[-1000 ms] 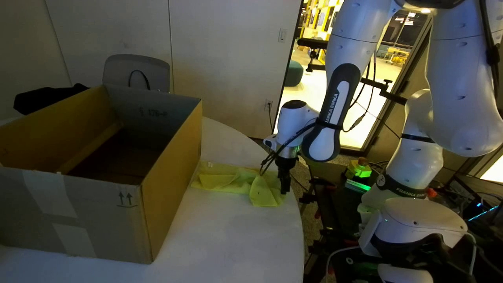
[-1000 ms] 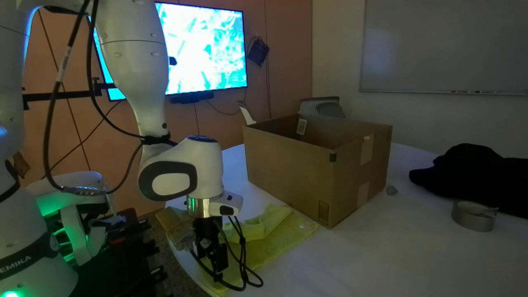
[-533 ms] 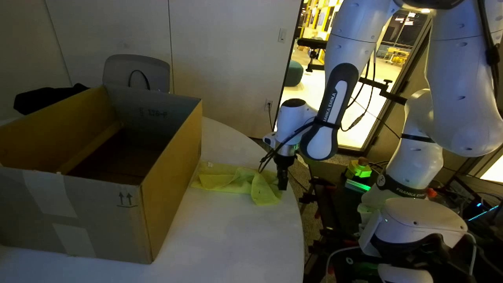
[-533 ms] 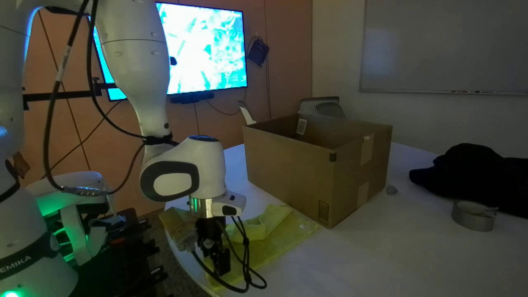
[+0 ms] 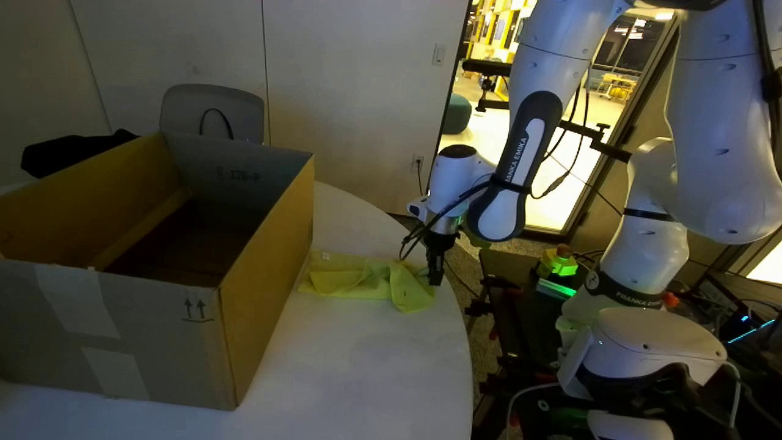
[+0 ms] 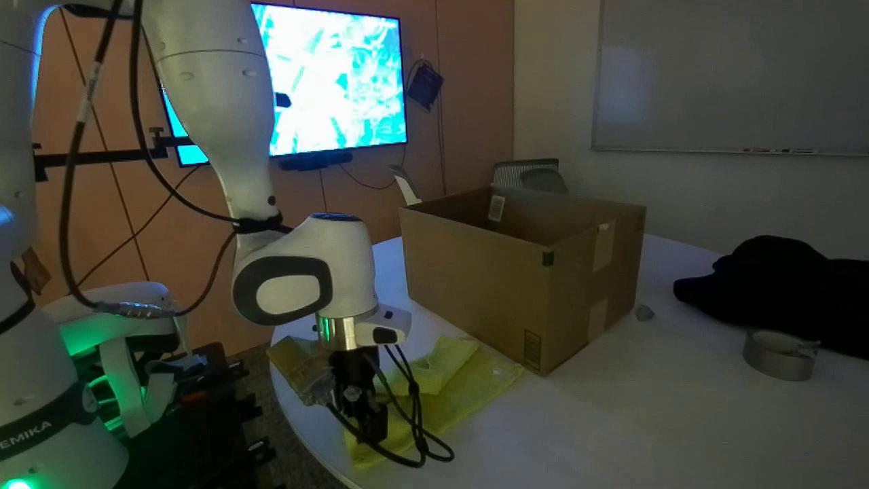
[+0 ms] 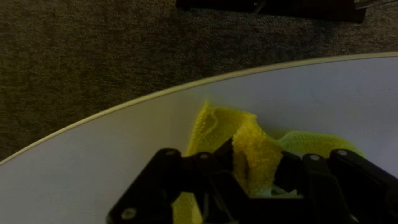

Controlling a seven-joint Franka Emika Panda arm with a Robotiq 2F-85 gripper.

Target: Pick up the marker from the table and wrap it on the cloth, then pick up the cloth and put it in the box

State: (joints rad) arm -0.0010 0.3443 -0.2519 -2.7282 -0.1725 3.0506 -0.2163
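Only the wrist view shows you the hold: your pincer (image 7: 257, 161) is clenched on a bunched fold of the yellow cloth (image 7: 258, 144). That view also gives you carpet (image 7: 93, 56) past the curved edge of the white table (image 7: 311, 99). In an exterior view you see down to the bottom of the box (image 5: 269, 281). A roll of tape (image 6: 779, 360) and a lit screen (image 6: 339, 81), both well apart from the pincer, show in an exterior view.

From the pincer, the rest of the cloth runs over the table toward the box, which stands at its far end. Past the box from the pincer lies a black heap (image 6: 774, 285), cut off by the frame.

Cables (image 6: 413, 388) loop in front of the pincer in an exterior view, partly hiding it. In the wrist view the pincer itself covers much of the cloth. The marker you cannot make out.
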